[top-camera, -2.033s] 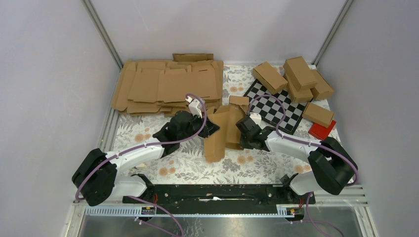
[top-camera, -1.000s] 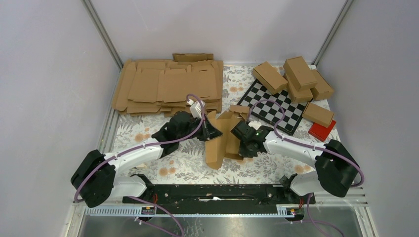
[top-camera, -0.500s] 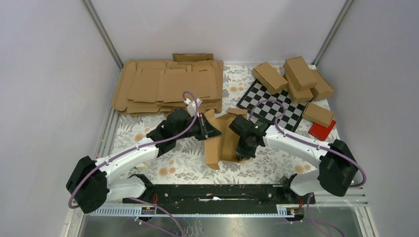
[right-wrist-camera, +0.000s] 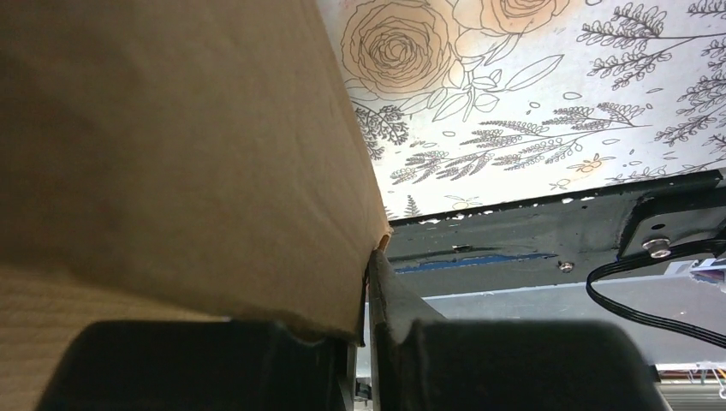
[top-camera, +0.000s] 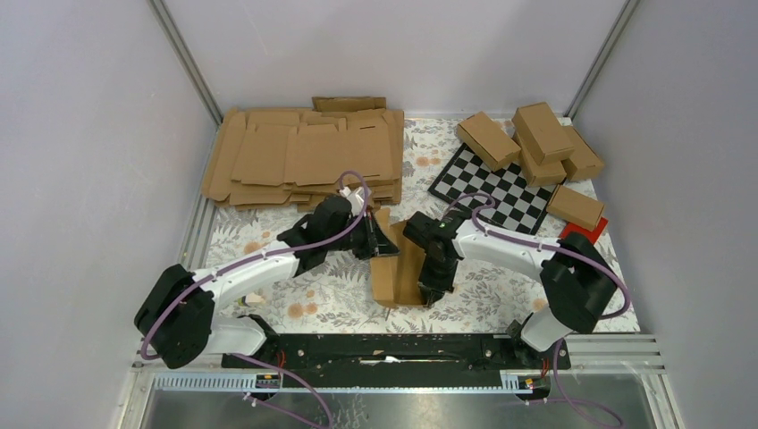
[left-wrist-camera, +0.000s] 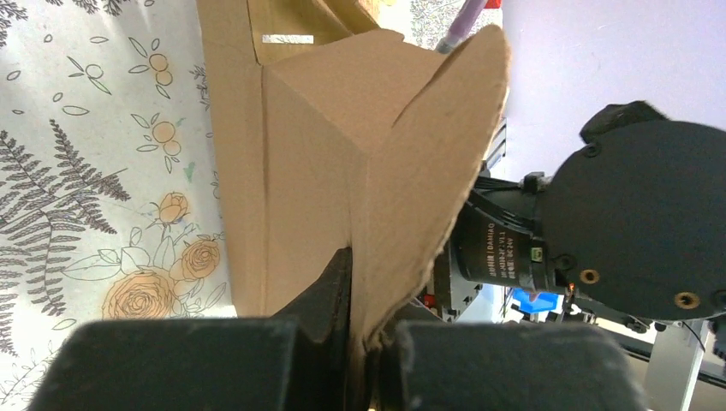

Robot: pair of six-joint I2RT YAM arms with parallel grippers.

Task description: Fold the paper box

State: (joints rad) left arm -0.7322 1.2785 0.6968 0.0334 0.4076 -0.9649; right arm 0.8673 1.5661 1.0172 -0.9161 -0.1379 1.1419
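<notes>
The paper box (top-camera: 393, 264) is a half-formed brown cardboard carton lying lengthwise on the floral cloth between both arms. My left gripper (top-camera: 379, 239) is shut on a rounded flap at the carton's far left end. In the left wrist view that flap of the paper box (left-wrist-camera: 428, 145) runs down between the black fingers of my left gripper (left-wrist-camera: 366, 295). My right gripper (top-camera: 431, 291) reaches down the carton's right side to its near end. There it is shut on the edge of a side panel of the paper box (right-wrist-camera: 171, 154). Both fingers show; cardboard hides part of one.
A stack of flat cardboard sheets (top-camera: 304, 154) lies at the back left. A checkered mat (top-camera: 493, 186) and several finished cartons (top-camera: 541, 134) are at the back right, with a red box (top-camera: 593, 225) beside the right arm. The black base rail (top-camera: 393, 344) runs along the near edge.
My right gripper has swung from partway along the carton's right side to the near end. The carton has turned more lengthwise. The left arm shifted slightly, still holding the flap.
</notes>
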